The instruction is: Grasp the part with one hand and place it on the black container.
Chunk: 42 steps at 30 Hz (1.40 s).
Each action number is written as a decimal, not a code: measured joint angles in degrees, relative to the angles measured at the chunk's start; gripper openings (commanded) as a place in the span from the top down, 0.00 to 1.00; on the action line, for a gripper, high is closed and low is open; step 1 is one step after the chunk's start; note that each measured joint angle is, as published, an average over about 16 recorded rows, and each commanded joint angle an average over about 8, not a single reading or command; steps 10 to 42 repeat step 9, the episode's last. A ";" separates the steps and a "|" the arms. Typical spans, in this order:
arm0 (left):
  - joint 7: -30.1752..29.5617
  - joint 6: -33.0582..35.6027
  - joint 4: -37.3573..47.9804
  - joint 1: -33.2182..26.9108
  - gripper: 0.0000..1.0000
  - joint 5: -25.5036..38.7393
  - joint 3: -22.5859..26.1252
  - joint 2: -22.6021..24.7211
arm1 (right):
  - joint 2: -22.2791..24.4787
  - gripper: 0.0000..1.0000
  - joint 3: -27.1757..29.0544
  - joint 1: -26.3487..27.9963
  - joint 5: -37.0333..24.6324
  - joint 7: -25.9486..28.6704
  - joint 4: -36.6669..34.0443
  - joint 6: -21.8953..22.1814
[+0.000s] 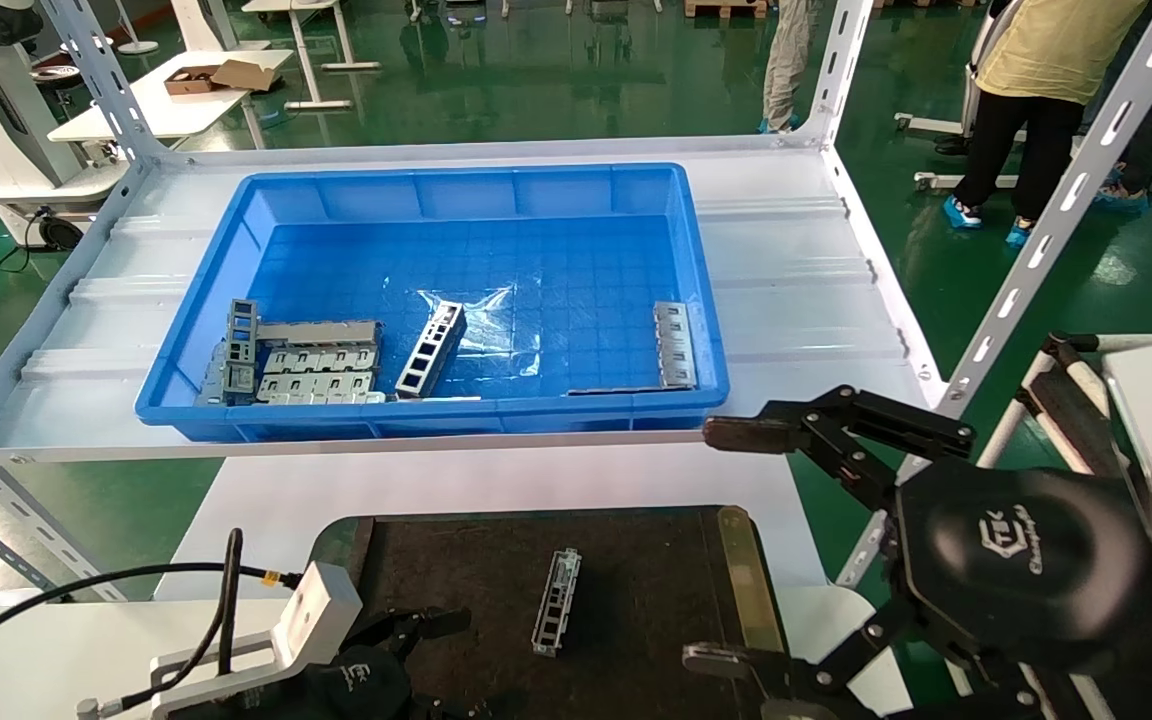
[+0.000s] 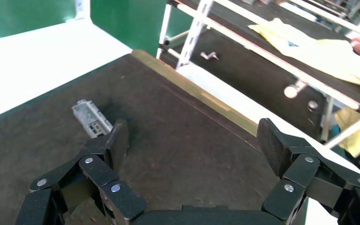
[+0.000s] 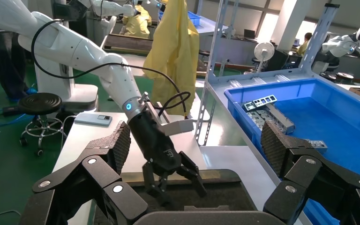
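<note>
The part (image 1: 556, 602), a narrow grey channel strip, lies flat on the black container (image 1: 636, 580) near its middle. In the left wrist view the part (image 2: 91, 119) rests on the container's matte surface (image 2: 168, 103), just outside one finger. My left gripper (image 1: 436, 665) hovers low over the container's near left area, open and empty (image 2: 194, 140). My right gripper (image 1: 726, 548) hangs at the container's right edge, open with nothing between its fingers (image 3: 197, 140). From the right wrist, the left gripper (image 3: 176, 180) shows spread above the container (image 3: 225, 192).
A deep blue bin (image 1: 456, 180) sits on the white shelf behind the container. It holds a ladder-like strip (image 1: 431, 350), stacked flat plates (image 1: 316, 375) and another plate (image 1: 676, 345). Slotted shelf posts (image 1: 1046, 240) rise at the right. People stand beyond.
</note>
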 measured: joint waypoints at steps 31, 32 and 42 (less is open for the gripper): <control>1.03 3.60 0.77 -1.34 0.00 0.06 -0.21 -0.71 | 0.01 0.00 -0.02 0.00 0.01 -0.01 0.00 0.01; 1.03 3.60 0.77 -1.34 0.00 0.06 -0.21 -0.71 | 0.01 0.00 -0.02 0.00 0.01 -0.01 0.00 0.01; 1.03 3.60 0.77 -1.34 0.00 0.06 -0.21 -0.71 | 0.01 0.00 -0.02 0.00 0.01 -0.01 0.00 0.01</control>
